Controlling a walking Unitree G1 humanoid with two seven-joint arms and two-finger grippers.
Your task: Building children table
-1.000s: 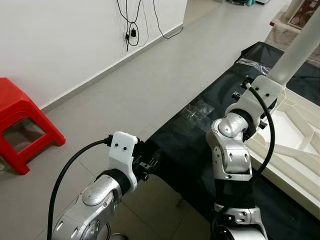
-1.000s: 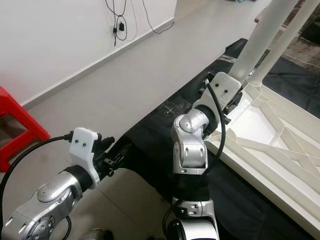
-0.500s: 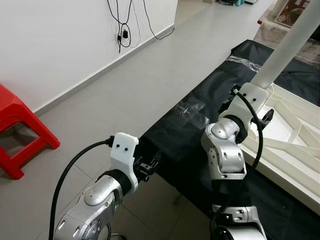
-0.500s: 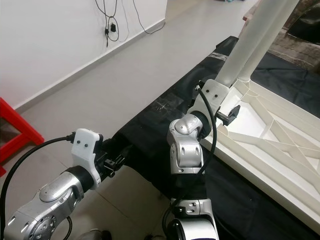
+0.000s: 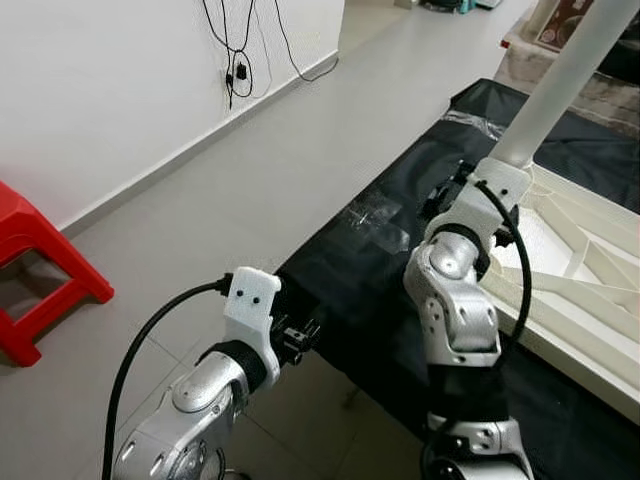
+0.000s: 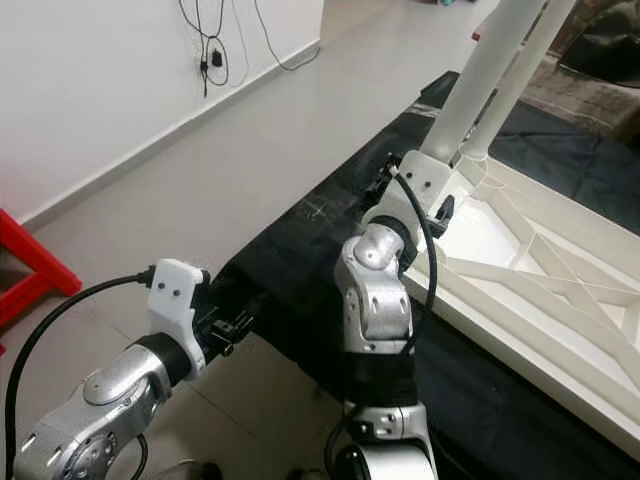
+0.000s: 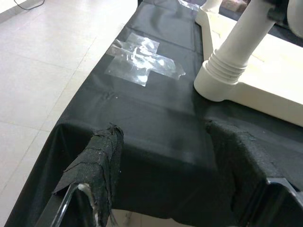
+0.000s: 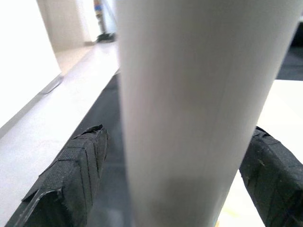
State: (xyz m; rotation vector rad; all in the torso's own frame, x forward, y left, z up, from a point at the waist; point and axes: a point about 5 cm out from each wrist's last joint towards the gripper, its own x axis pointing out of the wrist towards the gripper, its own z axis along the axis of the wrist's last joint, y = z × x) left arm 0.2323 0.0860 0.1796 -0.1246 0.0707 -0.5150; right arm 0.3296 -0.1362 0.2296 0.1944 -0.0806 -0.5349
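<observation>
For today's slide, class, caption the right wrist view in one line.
Right gripper, fingers open either side of the white table leg, with the pale floor beyond.

Both arms are brushed silver with rounded joint housings, each ending in a white plastic wrist block (image 5: 250, 305) (two small dark screw holes on top). A thick black cable loops into each wrist — the fingers (image 7: 99, 165) are wrapped in frayed black fabric tape.

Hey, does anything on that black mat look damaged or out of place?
One oddity: a crinkled patch of clear tape stuck on the black mat near the table leg, possibly covering a tear. The upside-down white table looks intact.
</observation>
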